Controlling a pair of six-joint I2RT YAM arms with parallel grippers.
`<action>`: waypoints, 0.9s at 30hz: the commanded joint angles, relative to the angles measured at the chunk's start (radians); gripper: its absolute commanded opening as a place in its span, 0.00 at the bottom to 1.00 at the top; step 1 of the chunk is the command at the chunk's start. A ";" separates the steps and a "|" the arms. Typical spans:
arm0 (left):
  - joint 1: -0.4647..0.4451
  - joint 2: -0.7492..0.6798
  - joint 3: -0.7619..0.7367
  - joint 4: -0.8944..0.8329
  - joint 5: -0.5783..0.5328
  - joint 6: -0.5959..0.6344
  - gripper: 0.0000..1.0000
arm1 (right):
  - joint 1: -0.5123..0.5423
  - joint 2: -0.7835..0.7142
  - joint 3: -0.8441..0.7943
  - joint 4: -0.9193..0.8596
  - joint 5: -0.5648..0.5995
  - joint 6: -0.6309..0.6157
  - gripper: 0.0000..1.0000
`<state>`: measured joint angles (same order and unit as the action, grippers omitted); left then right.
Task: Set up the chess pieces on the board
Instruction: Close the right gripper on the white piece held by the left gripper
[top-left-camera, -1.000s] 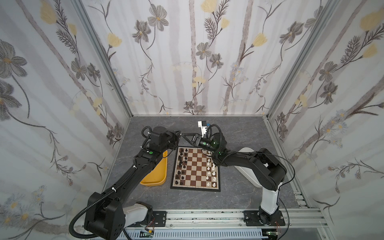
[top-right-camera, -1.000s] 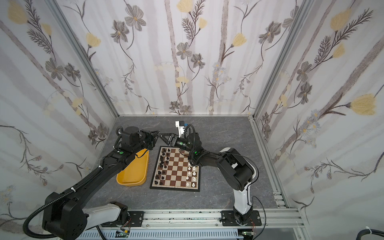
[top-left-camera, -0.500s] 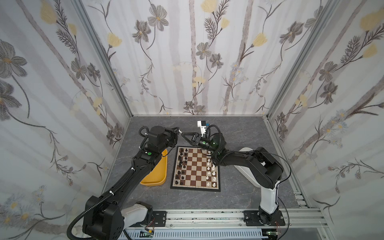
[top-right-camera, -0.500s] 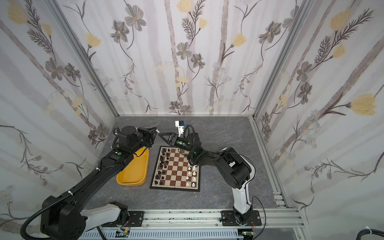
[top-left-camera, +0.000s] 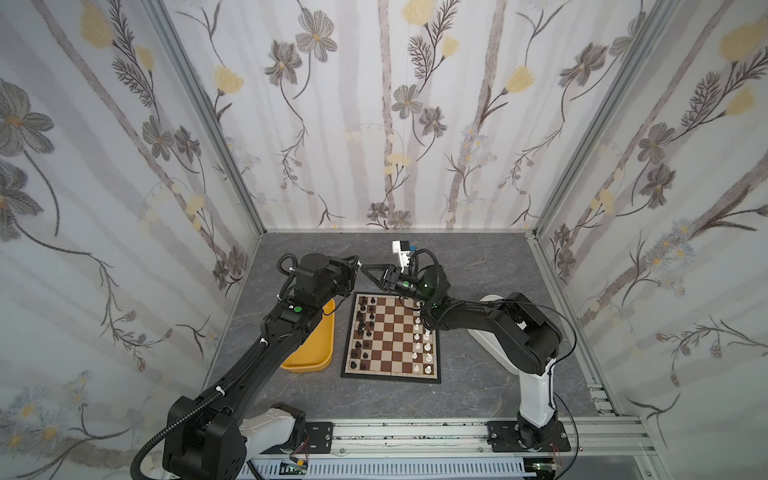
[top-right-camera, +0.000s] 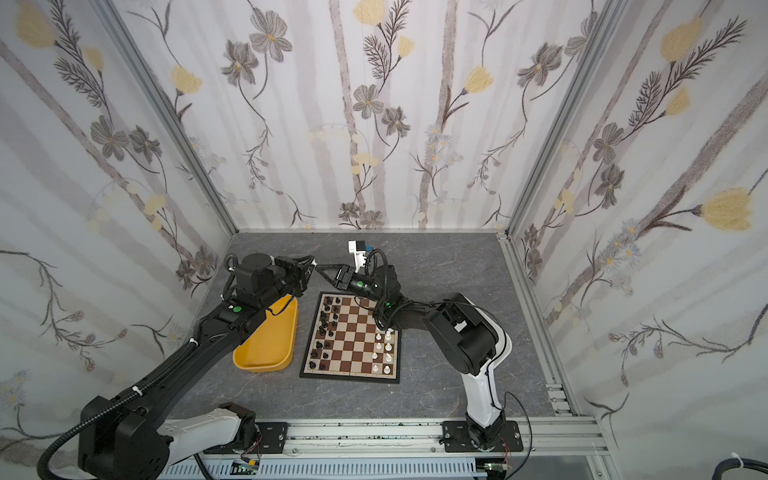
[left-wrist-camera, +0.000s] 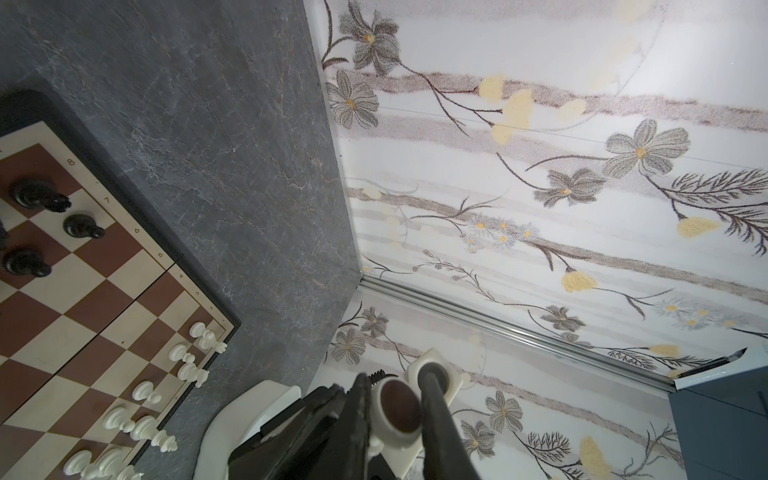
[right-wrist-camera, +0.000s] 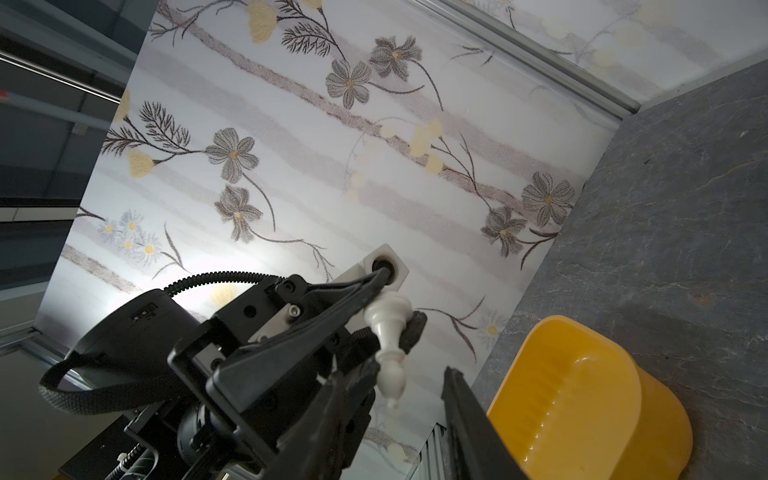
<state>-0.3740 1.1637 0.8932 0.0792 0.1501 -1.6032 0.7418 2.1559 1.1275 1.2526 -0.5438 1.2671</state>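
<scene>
The left gripper (right-wrist-camera: 401, 301) pinches a glossy white piece (right-wrist-camera: 388, 332), lathe-turned with a round base and knobbed head, in the air just past the far edge of the board (top-left-camera: 395, 332). The right gripper (right-wrist-camera: 405, 376) has its jaws apart around the head, contact unclear. The board is flat with brown-and-cream checks, black pieces (top-left-camera: 360, 328) along one side and white pieces (top-left-camera: 422, 345) along the other, on a grey marbled tabletop (top-left-camera: 478, 270) beside a smooth yellow tub (top-left-camera: 316, 353), with floral wallpaper walls (top-left-camera: 395, 124) around.

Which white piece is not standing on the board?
The white piece pinched in the left end effector: it hangs in the air, while the other white pieces stand on the board.
</scene>
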 joint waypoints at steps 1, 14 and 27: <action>0.000 -0.009 -0.006 -0.014 -0.001 0.004 0.17 | 0.001 0.010 0.013 0.048 -0.005 0.026 0.38; -0.008 0.001 -0.027 0.010 -0.004 -0.004 0.18 | 0.004 0.011 0.009 0.058 -0.013 0.038 0.32; -0.020 0.006 -0.028 0.074 -0.013 -0.024 0.19 | 0.007 0.022 0.009 0.059 -0.013 0.050 0.33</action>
<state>-0.3939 1.1751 0.8551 0.1181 0.1398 -1.6268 0.7471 2.1723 1.1332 1.2648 -0.5457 1.2900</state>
